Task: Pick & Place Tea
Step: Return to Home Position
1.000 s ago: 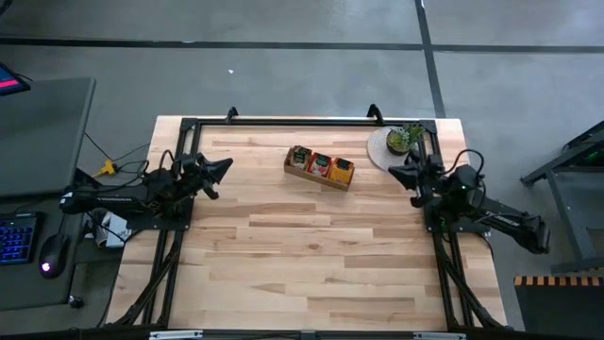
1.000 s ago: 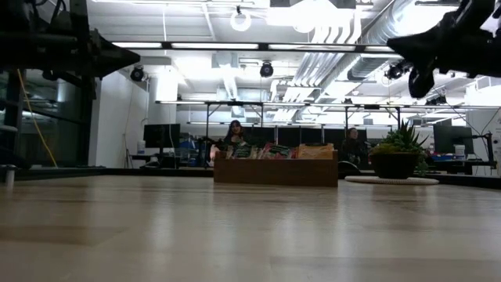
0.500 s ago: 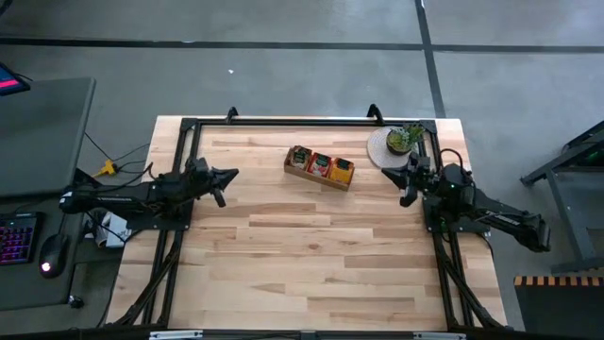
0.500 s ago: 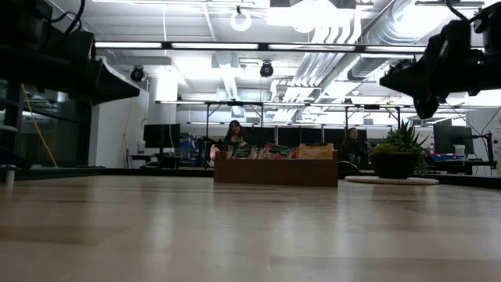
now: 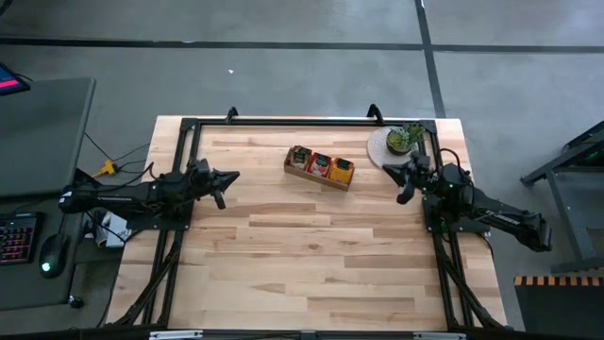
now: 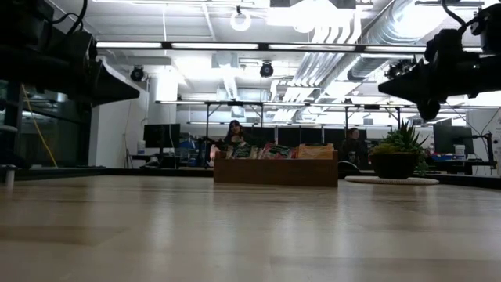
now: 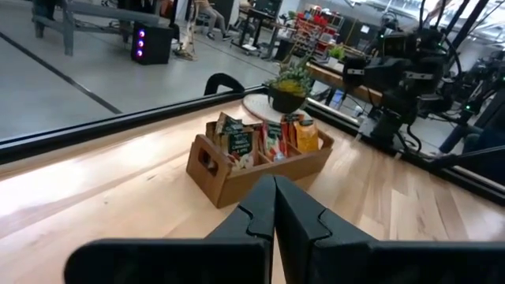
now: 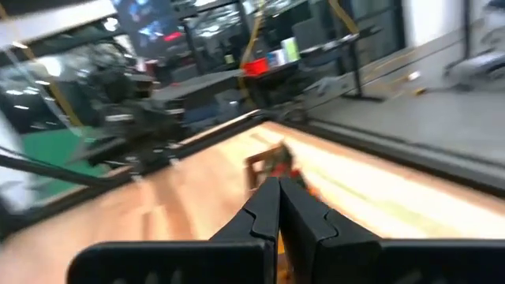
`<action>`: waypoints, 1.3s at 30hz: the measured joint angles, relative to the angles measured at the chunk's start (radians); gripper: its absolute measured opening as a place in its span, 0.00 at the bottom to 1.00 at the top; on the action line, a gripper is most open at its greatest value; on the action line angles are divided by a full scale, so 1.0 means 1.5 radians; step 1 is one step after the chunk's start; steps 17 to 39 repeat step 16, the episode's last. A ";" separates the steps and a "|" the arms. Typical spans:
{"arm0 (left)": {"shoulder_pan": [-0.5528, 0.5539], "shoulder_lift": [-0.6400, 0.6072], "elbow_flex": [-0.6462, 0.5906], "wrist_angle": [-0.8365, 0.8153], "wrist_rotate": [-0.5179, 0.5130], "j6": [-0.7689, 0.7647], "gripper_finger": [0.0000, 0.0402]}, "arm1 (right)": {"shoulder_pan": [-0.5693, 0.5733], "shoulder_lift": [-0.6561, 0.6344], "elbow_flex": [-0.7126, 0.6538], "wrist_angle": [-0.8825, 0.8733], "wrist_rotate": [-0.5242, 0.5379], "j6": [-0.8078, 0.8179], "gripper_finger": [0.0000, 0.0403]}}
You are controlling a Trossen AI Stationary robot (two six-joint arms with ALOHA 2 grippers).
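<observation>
High view, tea (image 5: 322,164) in wooden tray (image 5: 292,162), potted plant (image 5: 404,138) near right arm (image 5: 491,215), both jaws closed, empty.

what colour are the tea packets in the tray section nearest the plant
Orange tea packets; the left wrist view shows them best.

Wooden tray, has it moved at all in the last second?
No. In the low view the wooden tray keeps the same gap to the potted plant.
</observation>
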 joint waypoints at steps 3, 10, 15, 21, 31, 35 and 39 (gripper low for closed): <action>0.000 0.000 0.001 0.000 0.000 0.000 0.00 | 0.000 0.000 0.000 0.002 0.038 -0.033 0.01; 0.000 0.000 0.001 -0.001 0.001 0.000 0.00 | 0.000 0.000 0.000 0.004 0.041 -0.049 0.01; 0.000 0.000 0.002 0.000 0.001 0.000 0.00 | 0.000 0.000 0.000 0.004 0.040 -0.049 0.03; 0.000 0.000 0.002 0.000 0.001 0.000 0.00 | 0.000 0.000 0.000 0.004 0.040 -0.049 0.03; 0.000 0.000 0.002 0.000 0.001 0.000 0.00 | 0.000 0.000 0.000 0.004 0.040 -0.049 0.03; 0.000 0.000 0.002 0.000 0.001 0.000 0.00 | 0.000 0.000 0.000 0.004 0.040 -0.049 0.03; 0.000 0.000 0.002 0.000 0.001 0.000 0.00 | 0.000 0.000 0.000 0.004 0.040 -0.049 0.03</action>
